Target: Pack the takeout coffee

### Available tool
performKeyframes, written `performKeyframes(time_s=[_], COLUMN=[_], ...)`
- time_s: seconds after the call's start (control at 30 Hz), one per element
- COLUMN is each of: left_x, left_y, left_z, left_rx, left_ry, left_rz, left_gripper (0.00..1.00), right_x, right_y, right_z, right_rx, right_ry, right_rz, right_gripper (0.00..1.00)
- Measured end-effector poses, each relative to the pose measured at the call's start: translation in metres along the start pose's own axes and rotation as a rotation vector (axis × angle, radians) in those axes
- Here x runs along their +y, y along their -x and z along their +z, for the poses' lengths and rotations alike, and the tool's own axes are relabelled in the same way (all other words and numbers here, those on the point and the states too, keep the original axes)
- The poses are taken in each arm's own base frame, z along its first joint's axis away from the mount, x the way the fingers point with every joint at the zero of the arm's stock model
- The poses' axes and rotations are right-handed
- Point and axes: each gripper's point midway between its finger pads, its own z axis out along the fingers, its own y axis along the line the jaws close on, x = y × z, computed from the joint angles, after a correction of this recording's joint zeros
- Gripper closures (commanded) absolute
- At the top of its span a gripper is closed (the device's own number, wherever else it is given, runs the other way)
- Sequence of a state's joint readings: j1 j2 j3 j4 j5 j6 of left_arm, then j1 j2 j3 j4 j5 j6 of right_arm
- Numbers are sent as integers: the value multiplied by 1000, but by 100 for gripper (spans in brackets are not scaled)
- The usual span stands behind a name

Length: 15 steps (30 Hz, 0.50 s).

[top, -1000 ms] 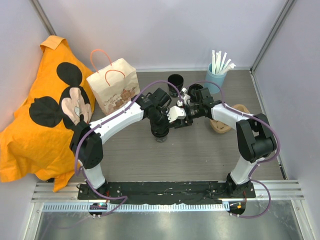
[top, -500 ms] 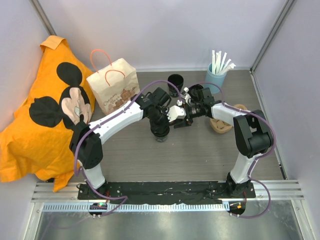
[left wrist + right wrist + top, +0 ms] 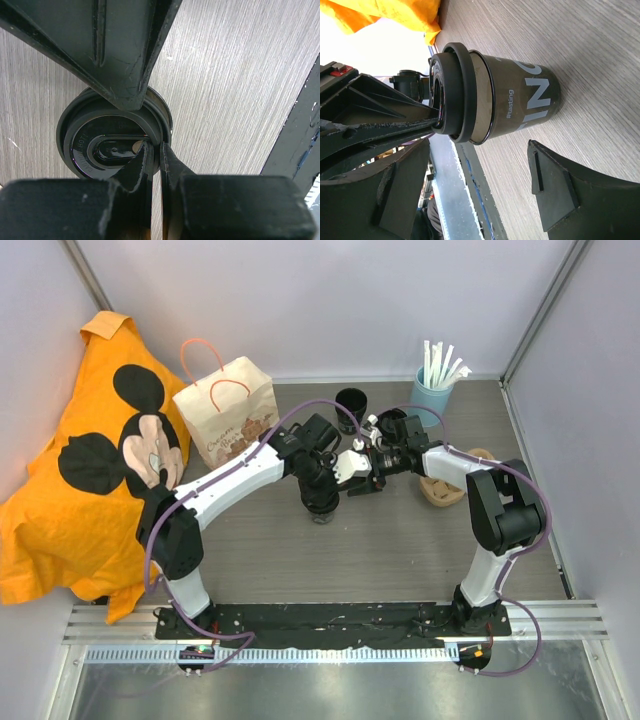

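The takeout coffee is a black cup with a dark lid, standing upright mid-table. My left gripper comes down over it. In the left wrist view the fingertips pinch the lid's rim, one inside and one outside, so the left gripper is shut on the lid. My right gripper hovers just right of the cup. It is open in the right wrist view, with the cup just beyond its spread fingers and not touched.
A second black cup stands behind. The printed paper bag stands at back left beside an orange cloth. The light blue cup of straws is at back right, and the tan pulp tray lies under the right arm.
The right arm has turned slightly, its gripper staying by the cup. The left gripper stays shut on the lid and the cup has not moved.
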<state>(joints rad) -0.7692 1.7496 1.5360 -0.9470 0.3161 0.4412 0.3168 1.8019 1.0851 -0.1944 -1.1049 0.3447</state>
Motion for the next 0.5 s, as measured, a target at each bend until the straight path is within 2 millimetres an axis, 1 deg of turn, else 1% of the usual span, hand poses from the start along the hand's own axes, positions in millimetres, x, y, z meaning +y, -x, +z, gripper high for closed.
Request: performKeyframes(time_s=[0.07,0.3,0.5], left_x=[0,-3,-5], left_y=[0,1,2], left_z=[0,0,1], left_rx=[-1,-7,-7], left_ry=[-3,-14,-19], left_rz=[0,0,5], left_gripper=[100,100,100], right_x=[0,2,5], right_y=[0,3,7], right_z=[0,0,1], right_rx=[0,-10,-18], right_ry=[0,6,17], right_rz=[1,7,9], right_gripper=[20,29,31])
